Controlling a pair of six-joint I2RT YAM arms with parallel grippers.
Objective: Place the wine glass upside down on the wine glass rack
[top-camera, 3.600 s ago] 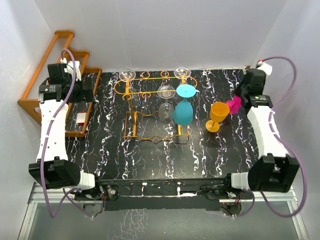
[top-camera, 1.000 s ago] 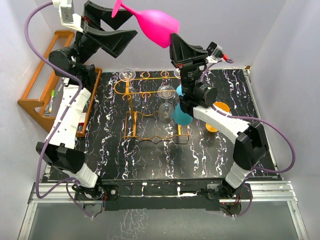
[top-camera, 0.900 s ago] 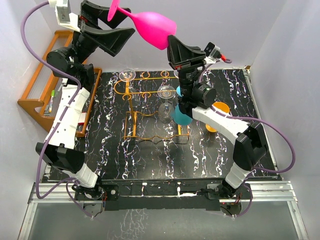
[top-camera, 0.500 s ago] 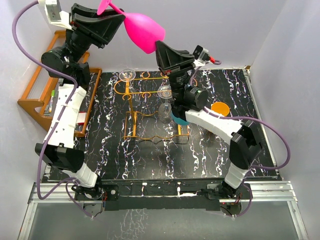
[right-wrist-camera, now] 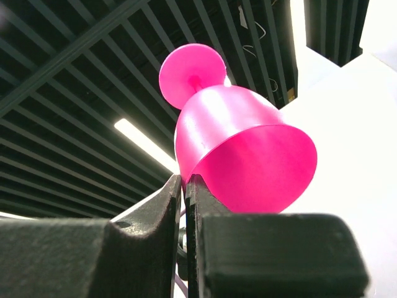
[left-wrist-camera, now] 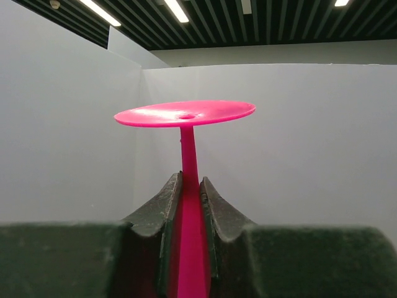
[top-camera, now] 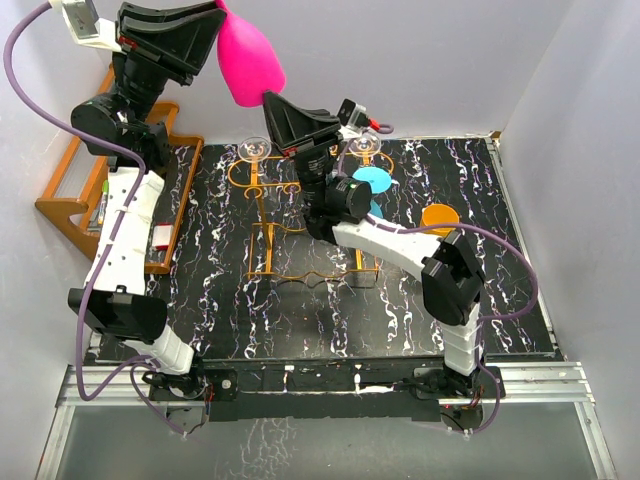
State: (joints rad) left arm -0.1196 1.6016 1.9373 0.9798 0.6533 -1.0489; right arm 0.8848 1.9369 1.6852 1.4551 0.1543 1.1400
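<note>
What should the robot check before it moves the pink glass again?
1. Left gripper shut on the stem of the glass: ok.
2. Right gripper pinching the bowl's rim: ok.
3. Glass upside down, foot up: ok.
4. Only one gripper holding, so the glass can travel freely: not ok, both hold it.
5. Glass right above the rack: cannot tell, it is high up near the camera.
6. Free loop on the rack: cannot tell, the right arm hides part of it.
</note>
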